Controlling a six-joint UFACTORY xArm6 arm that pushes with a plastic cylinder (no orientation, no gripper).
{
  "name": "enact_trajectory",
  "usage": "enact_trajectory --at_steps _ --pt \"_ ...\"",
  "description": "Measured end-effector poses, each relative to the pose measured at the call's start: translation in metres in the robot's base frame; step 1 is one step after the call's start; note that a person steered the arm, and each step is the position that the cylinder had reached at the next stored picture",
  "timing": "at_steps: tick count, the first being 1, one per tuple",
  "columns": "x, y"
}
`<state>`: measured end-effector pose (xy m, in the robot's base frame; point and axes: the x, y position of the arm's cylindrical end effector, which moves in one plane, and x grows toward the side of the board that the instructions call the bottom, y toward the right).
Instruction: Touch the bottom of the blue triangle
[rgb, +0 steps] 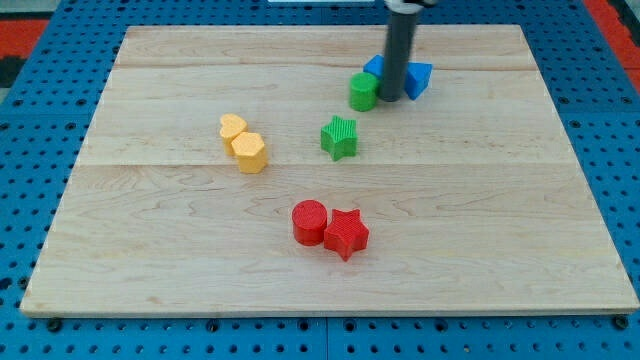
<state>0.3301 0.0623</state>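
The blue triangle (418, 78) lies near the view's top, right of centre, on the wooden board (150, 280). My tip (389, 98) stands just left of the triangle's lower edge, close to or touching it. The rod hides part of another blue block (374, 67) behind it. A green cylinder (363, 91) sits right against the tip on its left.
A green star (339, 137) lies below the tip. Two yellow blocks (233, 128) (249, 152) touch each other at the view's left of centre. A red cylinder (309, 222) and a red star (346, 233) touch near the view's bottom centre.
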Motion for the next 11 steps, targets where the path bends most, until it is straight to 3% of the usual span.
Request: enact_trajectory --at_steps 1,3,7,9,10,11 --pt "-0.002 -0.023" --pt "0.016 0.036" --pt "-0.011 0.035" --pt "0.0 0.056" --pt "0.021 0.056" --pt "0.083 0.021"
